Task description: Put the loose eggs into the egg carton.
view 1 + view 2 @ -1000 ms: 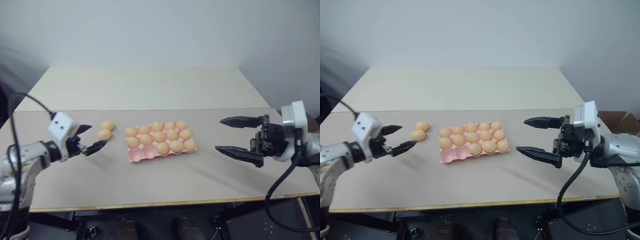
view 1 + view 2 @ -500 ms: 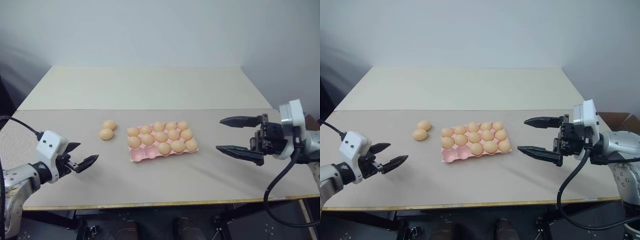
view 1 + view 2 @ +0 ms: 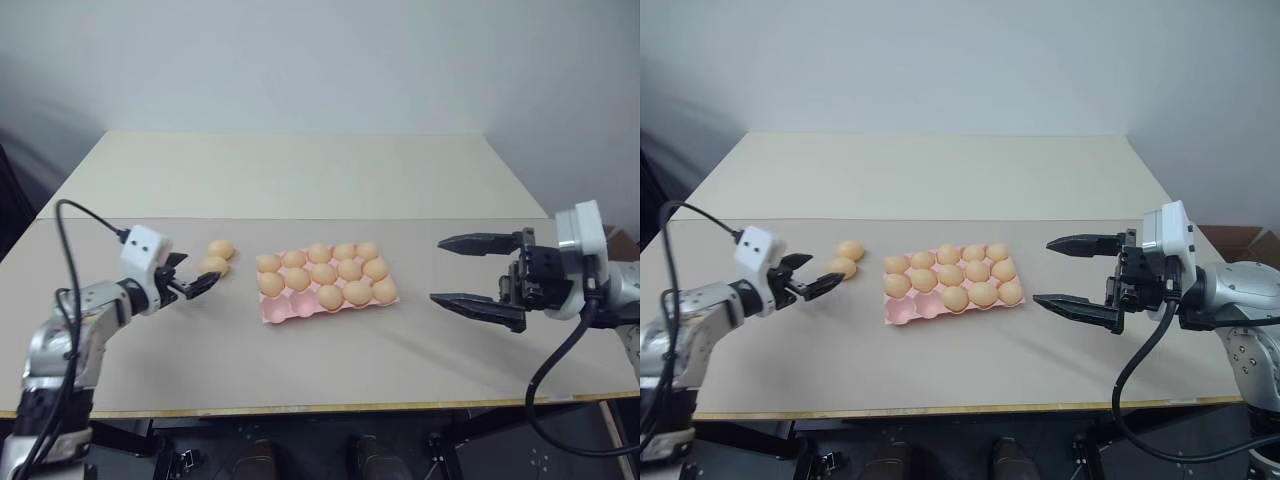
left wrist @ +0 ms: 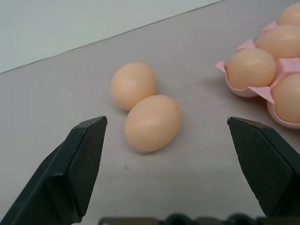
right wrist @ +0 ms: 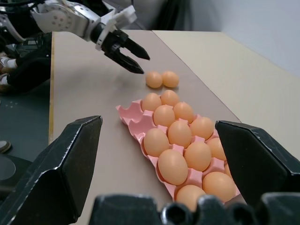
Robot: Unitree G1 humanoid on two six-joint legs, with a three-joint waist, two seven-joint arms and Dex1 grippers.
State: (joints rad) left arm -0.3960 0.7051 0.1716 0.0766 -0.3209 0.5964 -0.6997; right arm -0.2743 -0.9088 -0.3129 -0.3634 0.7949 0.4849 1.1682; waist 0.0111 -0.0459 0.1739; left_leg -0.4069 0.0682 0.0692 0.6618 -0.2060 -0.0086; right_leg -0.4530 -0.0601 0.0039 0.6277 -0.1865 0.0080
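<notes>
Two loose eggs [image 3: 216, 258] lie touching each other on the tabletop [image 3: 300, 190], just left of the egg carton [image 3: 322, 281]. Pink carton sits mid-tabletop, angled slightly, thirteen cups filled; two cups at its near left corner show bare. Left claw [image 3: 196, 278] low over the tabletop, fingers spread wide, holding nothing, tips just beside the nearer loose egg [image 4: 153, 123]; in the left wrist view that egg lies between the two black fingers [image 4: 77, 168] but untouched, the second egg [image 4: 133, 85] behind it. Right claw [image 3: 459, 270] hangs above the tabletop to the carton's right, well apart from it, pointing toward the carton, fingers wide apart, empty. A black cable [image 3: 75, 225] loops up from the left arm.
</notes>
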